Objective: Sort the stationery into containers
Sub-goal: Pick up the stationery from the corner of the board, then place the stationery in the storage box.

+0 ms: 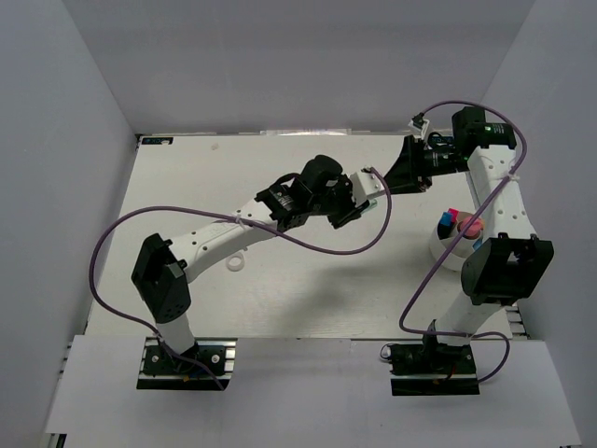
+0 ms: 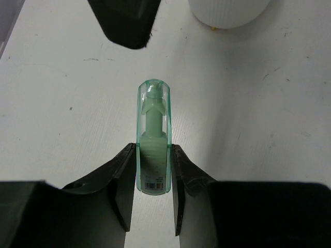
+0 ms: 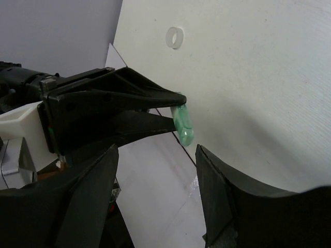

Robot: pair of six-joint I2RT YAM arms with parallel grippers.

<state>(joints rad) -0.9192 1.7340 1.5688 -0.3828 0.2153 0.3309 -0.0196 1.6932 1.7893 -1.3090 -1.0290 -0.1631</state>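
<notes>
A green capped marker is pinched at its lower end between the fingers of my left gripper, held above the table. My left gripper is at mid-table, tip to tip with my right gripper. My right gripper is open, its jaws just short of the free tip of the green marker without touching it. The white round cup stands to the right and holds pink and blue markers. A small white ring lies on the table to the left.
The cup's ribbed wall shows just beyond the held marker. The ring lies far off on the bare white tabletop. Grey walls close in the table on three sides. Purple cables loop off both arms.
</notes>
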